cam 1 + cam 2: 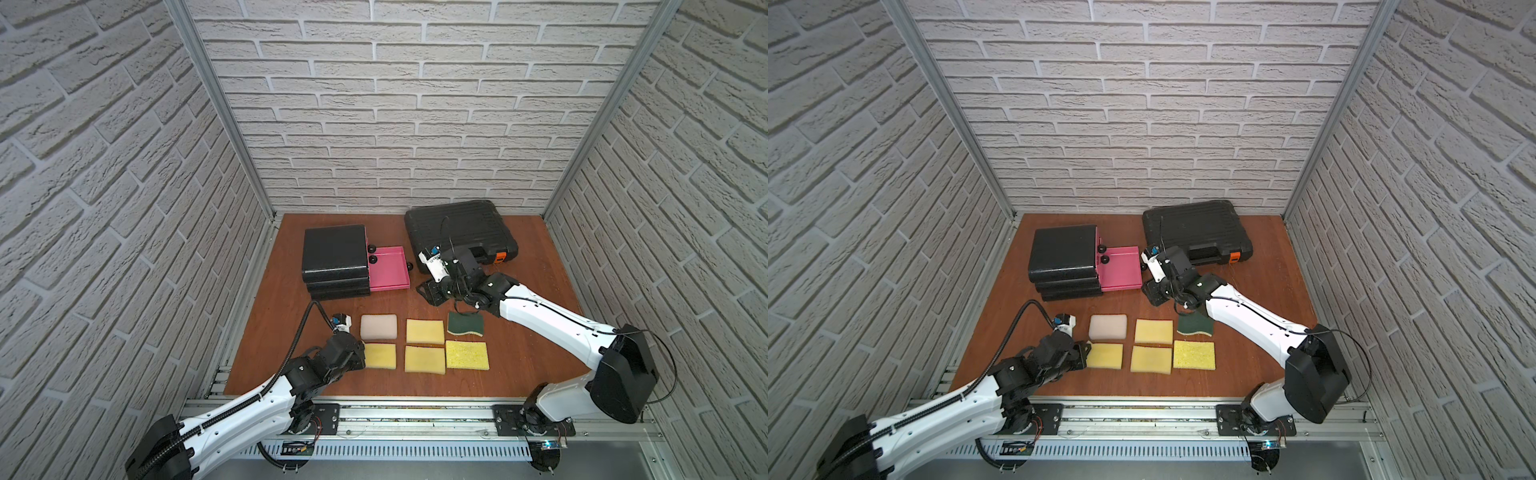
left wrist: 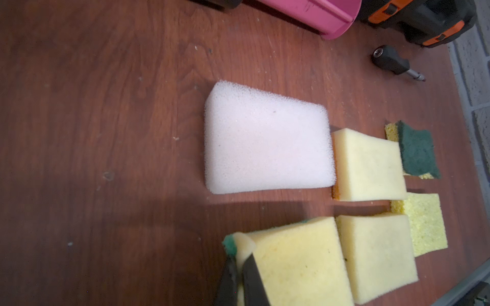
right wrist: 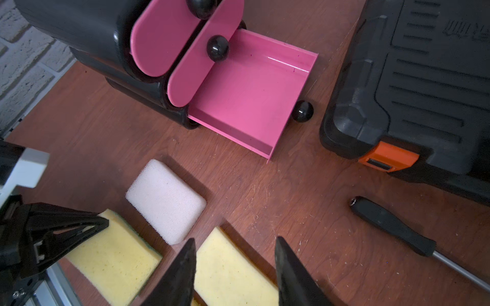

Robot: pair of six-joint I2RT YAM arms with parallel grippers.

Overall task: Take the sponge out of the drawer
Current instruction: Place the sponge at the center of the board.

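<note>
**Left gripper** [image 2: 240,262]: the jaws are pinched narrow on one corner of the yellow sponge [image 1: 380,356]. This sponge lies on the table [image 1: 540,270], left of centre in the lower half of both top views. It is at the left end of the front row of sponges and well apart from the drawer [image 1: 386,268].

**Handling (judged):** the sponge is light, soft and compressible, and neither fragile nor slippery. A corner grip lets the body fold and hang. For a flatter carry, take hold across the short width, near the middle.

**Drawer:** pink, pulled open, just left of centre in both top views. Its floor is bare and no sponge lies in it.

**Right gripper** [image 3: 235,239]: the jaws stand wide apart with nothing between them. In the top views it sits just right of the drawer.

**View differences:**
- Only the left wrist view shows the curled corner; both wrist views show the green layer under the sponge.
- Only the right wrist view shows the gap between the right jaws.
- Both wrist views show a screwdriver [image 3: 392,225] on the table near the tool case [image 1: 457,228]. It does not show in the top views, probably hidden beneath the right arm.
</note>
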